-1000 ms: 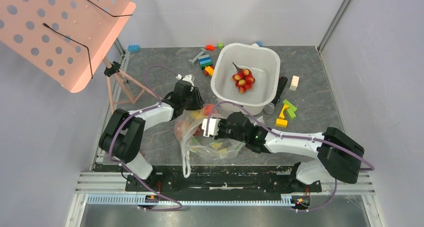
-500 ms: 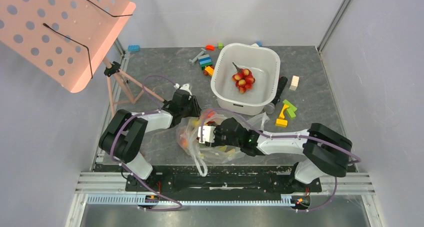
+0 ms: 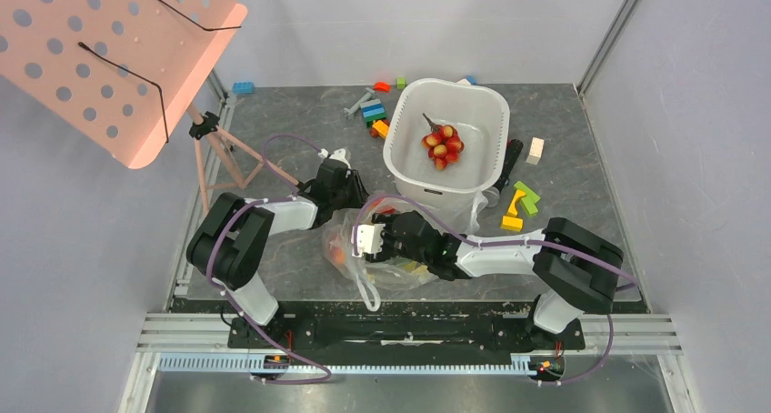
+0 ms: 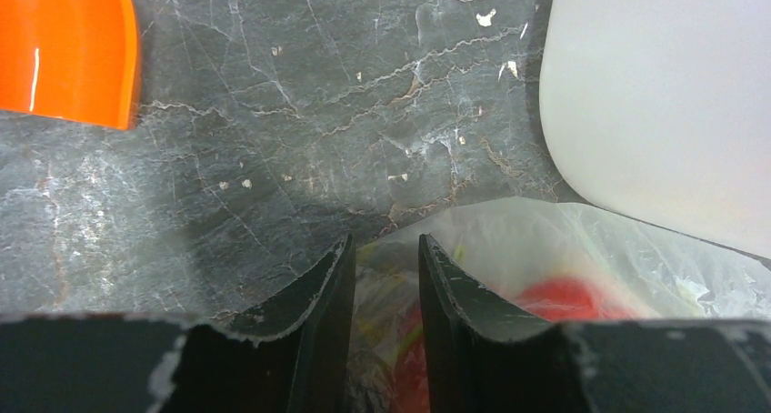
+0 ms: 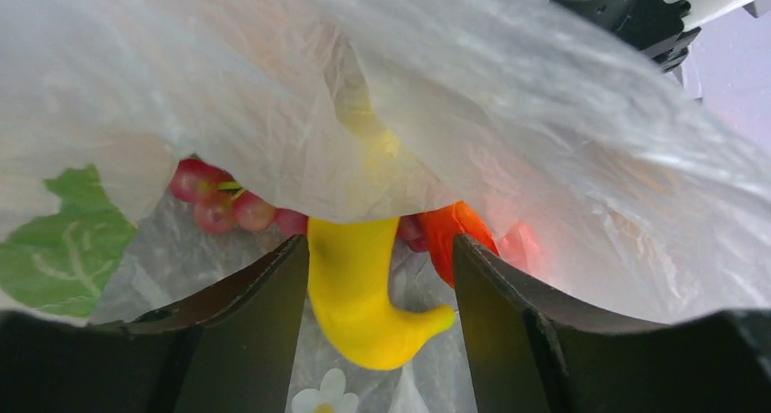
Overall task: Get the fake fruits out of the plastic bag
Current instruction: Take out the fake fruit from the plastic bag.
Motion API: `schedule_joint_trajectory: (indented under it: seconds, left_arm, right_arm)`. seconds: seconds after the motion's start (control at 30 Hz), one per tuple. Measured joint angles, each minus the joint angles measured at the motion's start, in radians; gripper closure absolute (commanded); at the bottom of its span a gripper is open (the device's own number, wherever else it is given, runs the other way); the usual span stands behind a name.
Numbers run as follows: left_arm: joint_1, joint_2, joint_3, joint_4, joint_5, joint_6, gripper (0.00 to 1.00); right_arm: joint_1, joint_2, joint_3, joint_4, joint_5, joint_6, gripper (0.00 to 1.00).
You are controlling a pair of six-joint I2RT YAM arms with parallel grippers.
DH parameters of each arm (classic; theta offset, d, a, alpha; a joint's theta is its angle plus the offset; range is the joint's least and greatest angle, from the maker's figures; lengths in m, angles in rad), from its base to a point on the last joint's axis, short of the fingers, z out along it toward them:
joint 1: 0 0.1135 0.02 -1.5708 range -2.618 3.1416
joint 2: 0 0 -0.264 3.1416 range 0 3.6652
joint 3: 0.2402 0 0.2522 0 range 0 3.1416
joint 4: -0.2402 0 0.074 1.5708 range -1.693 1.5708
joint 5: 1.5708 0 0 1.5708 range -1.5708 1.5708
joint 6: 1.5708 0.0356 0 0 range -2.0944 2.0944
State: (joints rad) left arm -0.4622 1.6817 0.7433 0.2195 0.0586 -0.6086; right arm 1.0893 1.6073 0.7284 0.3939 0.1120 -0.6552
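The clear plastic bag point(image 3: 364, 258) lies crumpled on the table in front of the white basin point(image 3: 400, 163). My left gripper point(image 3: 357, 200) pinches the bag's far edge; in the left wrist view point(image 4: 385, 281) the film sits between the nearly closed jaws, with a red fruit point(image 4: 559, 299) showing through it. My right gripper point(image 3: 356, 247) is inside the bag mouth, open point(image 5: 377, 295). A yellow fruit point(image 5: 364, 286) lies between its fingers, with red grapes point(image 5: 218, 204) and an orange fruit point(image 5: 459, 236) behind it. A red-yellow grape bunch point(image 3: 443, 146) lies in the basin.
Coloured toy blocks lie behind the basin point(image 3: 373, 113) and to its right point(image 3: 518, 204). A pink perforated stand point(image 3: 109, 49) on a tripod is at the far left. A flat orange piece point(image 4: 64, 49) lies on the table. The basin wall point(image 4: 655, 95) is close to my left gripper.
My right gripper has gone lower into the bag mouth. The bag has stayed in about the same place. My left gripper has stayed on the bag's edge.
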Motion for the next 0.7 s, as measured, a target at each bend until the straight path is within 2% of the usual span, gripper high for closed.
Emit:
schedule_joint_trajectory:
  seconds: [0.13,0.3,0.37,0.47,0.57,0.7]
  left_arm:
    - [0.000,0.000,0.000,0.000,0.005,0.000,0.62]
    - [0.000,0.005,0.000,0.005,0.027,0.000,0.62]
    - [0.000,0.008,0.000,0.014,0.032,0.000,0.62]
    - [0.000,0.010,0.000,0.020,0.037,0.000,0.62]
    - [0.000,0.010,0.000,0.020,0.044,0.000,0.62]
    - [0.001,0.010,0.000,0.020,0.047,0.000,0.62]
  right_arm:
    - [0.000,0.023,0.013,0.000,0.019,-0.042,0.33]
    - [-0.001,0.088,0.041,-0.009,0.045,-0.087,0.34]
    - [-0.003,0.098,0.047,-0.015,0.045,-0.094,0.40]
    - [-0.012,0.109,0.061,-0.015,0.045,-0.096,0.55]
    - [-0.022,0.114,0.069,-0.014,0.046,-0.087,0.65]
    - [-0.027,0.113,0.069,-0.013,0.047,-0.070,0.69]
